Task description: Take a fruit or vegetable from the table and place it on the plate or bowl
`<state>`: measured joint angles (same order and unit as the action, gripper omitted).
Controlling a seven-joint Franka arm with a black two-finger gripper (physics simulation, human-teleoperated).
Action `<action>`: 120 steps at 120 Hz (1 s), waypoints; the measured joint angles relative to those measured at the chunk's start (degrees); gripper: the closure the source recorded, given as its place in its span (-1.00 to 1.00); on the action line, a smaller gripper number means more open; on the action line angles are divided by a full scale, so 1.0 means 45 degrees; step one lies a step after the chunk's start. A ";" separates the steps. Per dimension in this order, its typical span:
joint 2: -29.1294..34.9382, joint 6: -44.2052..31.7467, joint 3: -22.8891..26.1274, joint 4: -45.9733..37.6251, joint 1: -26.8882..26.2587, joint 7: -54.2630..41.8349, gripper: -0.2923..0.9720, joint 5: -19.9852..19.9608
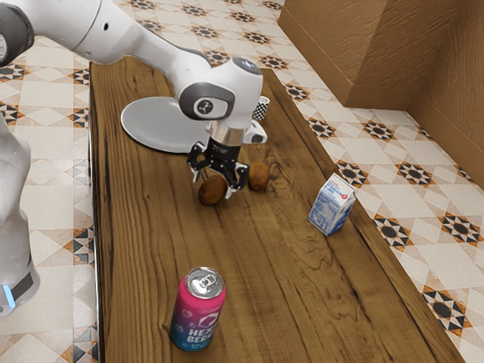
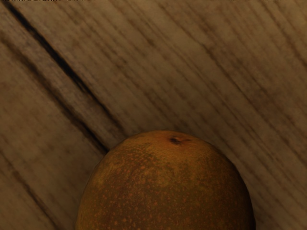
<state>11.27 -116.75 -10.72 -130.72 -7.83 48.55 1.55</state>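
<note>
Nearest, a pink soda can is standing on the bench, and a milk carton is sitting farther back toward the exterior view's right. Mid-bench, the hand is open over a brown kiwi, with a second kiwi lying just beside. Beyond them, the grey plate is resting.
</note>
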 joint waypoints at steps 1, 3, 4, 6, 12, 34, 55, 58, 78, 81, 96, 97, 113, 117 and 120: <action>-0.0007 -0.0007 0.0000 0.0000 0.0001 0.0002 -0.54 0.0000; -0.0021 -0.0020 0.0000 0.0000 0.0002 0.0007 -0.54 0.0000; -0.0027 -0.0027 0.0000 0.0000 0.0002 0.0009 -0.54 0.0000; -0.0038 -0.0039 0.0000 0.0000 0.0003 0.0013 -0.53 0.0000; -0.0056 -0.0071 0.0000 0.0000 -0.0004 0.0025 -0.51 0.0002; -0.0067 -0.0139 0.0000 0.0000 0.0000 0.0034 -0.35 0.0006; -0.0068 -0.0143 0.0000 -0.0037 0.0074 -0.0002 -0.14 0.0009; -0.0068 -0.0131 0.0000 -0.0038 0.0077 -0.0006 -0.11 0.0012; -0.0066 -0.0071 -0.0001 -0.0053 0.0080 -0.0007 0.06 0.0048; -0.0066 -0.0059 -0.0001 -0.0054 0.0081 -0.0004 0.07 0.0055; -0.0067 0.0004 -0.0017 -0.0039 0.0105 0.0019 0.08 0.0081; -0.0067 0.0008 -0.0018 -0.0038 0.0107 0.0021 0.09 0.0082; -0.0043 0.0231 -0.0077 0.0127 0.0136 0.0043 0.11 0.0096; -0.0036 0.0337 -0.0095 0.0266 0.0140 0.0045 0.10 0.0099; -0.0026 0.0455 -0.0147 0.0462 0.0124 0.0046 0.11 0.0104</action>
<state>11.15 -114.70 -11.38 -128.64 -7.27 48.75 2.02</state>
